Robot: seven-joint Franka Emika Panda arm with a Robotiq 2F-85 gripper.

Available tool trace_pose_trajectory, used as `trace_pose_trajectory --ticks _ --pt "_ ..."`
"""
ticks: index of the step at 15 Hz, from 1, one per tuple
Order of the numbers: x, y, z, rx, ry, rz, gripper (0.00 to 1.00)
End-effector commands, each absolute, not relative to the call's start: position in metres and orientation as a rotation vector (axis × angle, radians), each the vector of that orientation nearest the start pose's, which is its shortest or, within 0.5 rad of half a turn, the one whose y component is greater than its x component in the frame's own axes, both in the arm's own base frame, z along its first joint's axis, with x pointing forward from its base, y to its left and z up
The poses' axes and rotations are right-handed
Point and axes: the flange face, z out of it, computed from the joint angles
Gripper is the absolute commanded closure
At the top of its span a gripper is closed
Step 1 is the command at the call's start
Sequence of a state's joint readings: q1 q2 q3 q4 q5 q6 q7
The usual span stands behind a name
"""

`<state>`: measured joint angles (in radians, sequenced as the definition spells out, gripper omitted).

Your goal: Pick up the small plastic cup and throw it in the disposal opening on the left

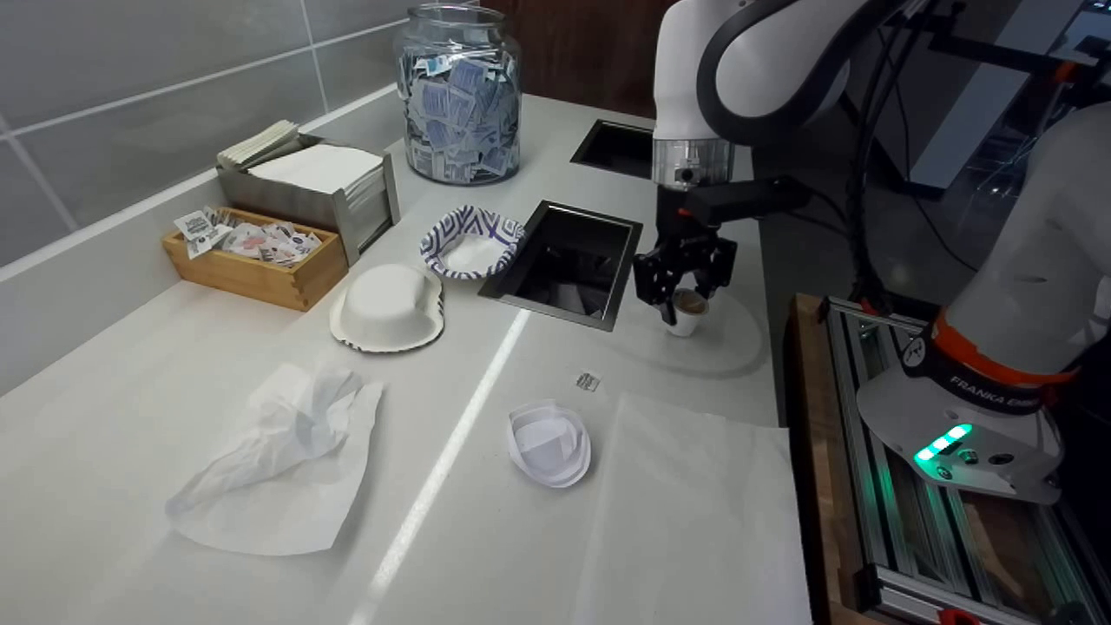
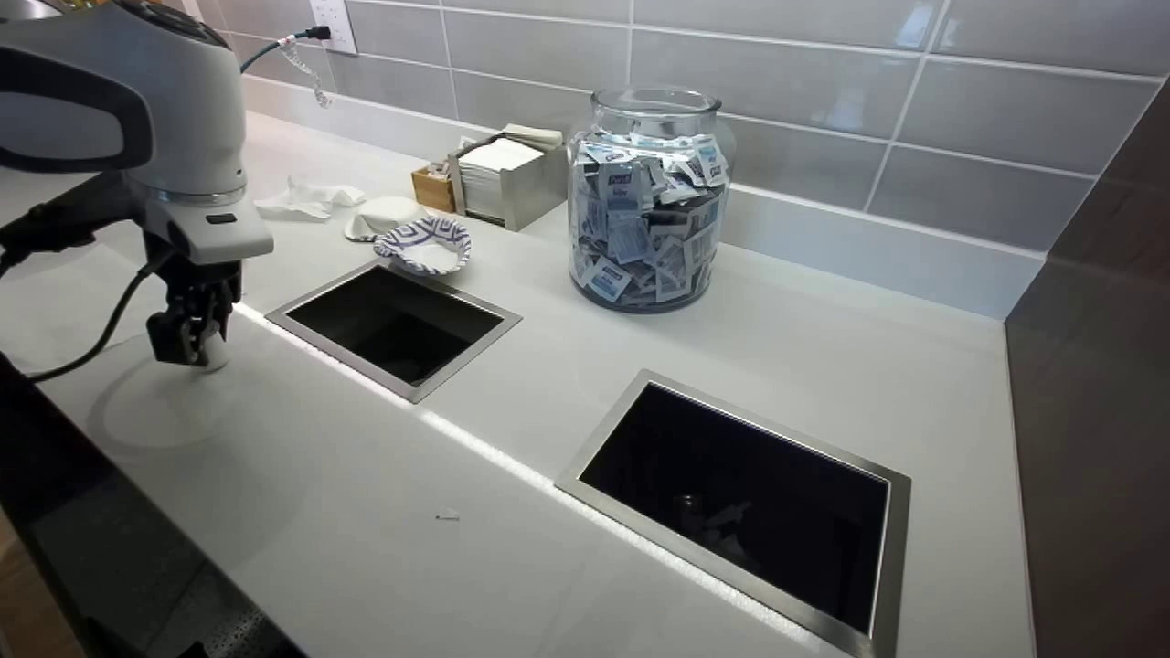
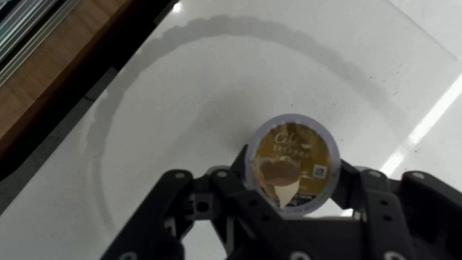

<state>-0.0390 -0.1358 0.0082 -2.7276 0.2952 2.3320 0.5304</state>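
The small plastic cup is a white coffee pod with a brown printed lid, upright at the counter's robot-side edge. Its lid fills the space between the fingers in the wrist view, and its pale side shows in an exterior view. My gripper is shut on the cup, one finger on each side under the rim, pointing down. I cannot tell whether the cup's base touches the counter. The nearer disposal opening is a dark square hole with a metal frame beside the gripper; it also shows in an exterior view.
A further disposal opening lies along the counter. A patterned paper bowl touches the nearer opening's frame. An upturned bowl, crumpled paper, a crushed paper cup, a glass jar and a napkin holder stand around.
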Motion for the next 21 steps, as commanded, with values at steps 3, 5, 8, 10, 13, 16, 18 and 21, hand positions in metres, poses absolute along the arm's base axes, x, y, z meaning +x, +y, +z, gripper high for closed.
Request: trace_pose_trajectory --ticks 3,5,8,10,13,16,18,21 --pt "0.37 -0.0075 0.2449 -2.749 1.182 0.468 0.96" --pt "0.3702 -0.0077 0.2448 -2.749 1.185 0.469 0.95" --pt "0.3705 -0.0073 0.2452 -2.752 1.185 0.468 1.0" --pt "0.3709 -0.0072 0.246 -2.757 1.192 0.465 0.72" --pt "0.3715 -0.007 0.2481 -2.759 1.213 0.455 0.67" --pt "0.3719 -0.0066 0.2489 -2.763 1.234 0.452 0.42" --pt "0.3724 -0.0064 0.2495 -2.767 1.241 0.45 0.27" --pt "0.3744 -0.0058 0.252 -2.777 1.252 0.443 0.05"
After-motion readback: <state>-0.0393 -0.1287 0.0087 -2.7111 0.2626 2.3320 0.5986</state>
